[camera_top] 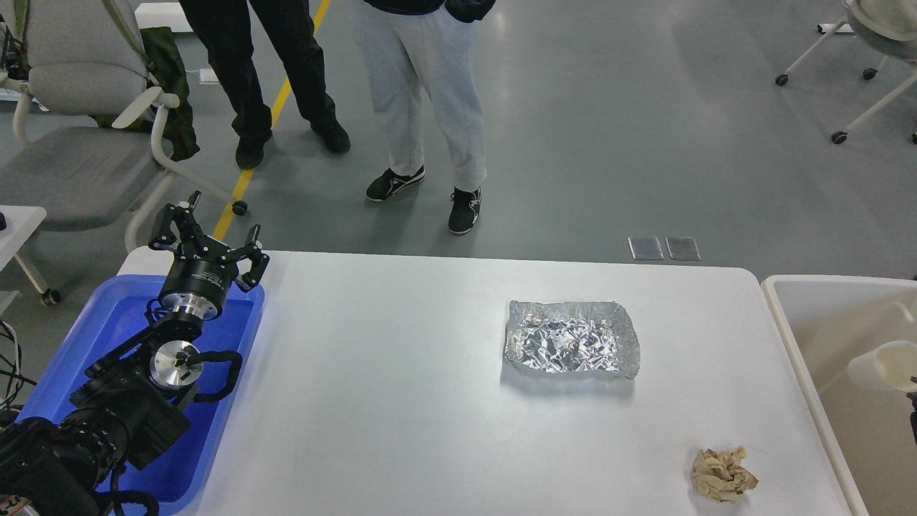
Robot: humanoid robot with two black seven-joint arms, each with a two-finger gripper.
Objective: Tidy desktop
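The white desktop (387,373) bears a crumpled silver foil tray (569,338) right of its middle and a crumpled beige paper ball (722,474) near its front right corner. My left gripper (208,228) is open and empty, raised over the far end of the blue tray (107,322) at the desktop's left. Only a dark sliver (913,416) shows at the right edge, just below a pale cup-like object (882,365) over the beige bin (788,330). I cannot tell whether that sliver is my right gripper or how its jaws stand.
Two people stand beyond the far edge of the desktop, one in grey trousers (430,100) and one in black (251,72). A grey office chair (79,143) stands at the far left. The bin adjoins the desktop's right edge.
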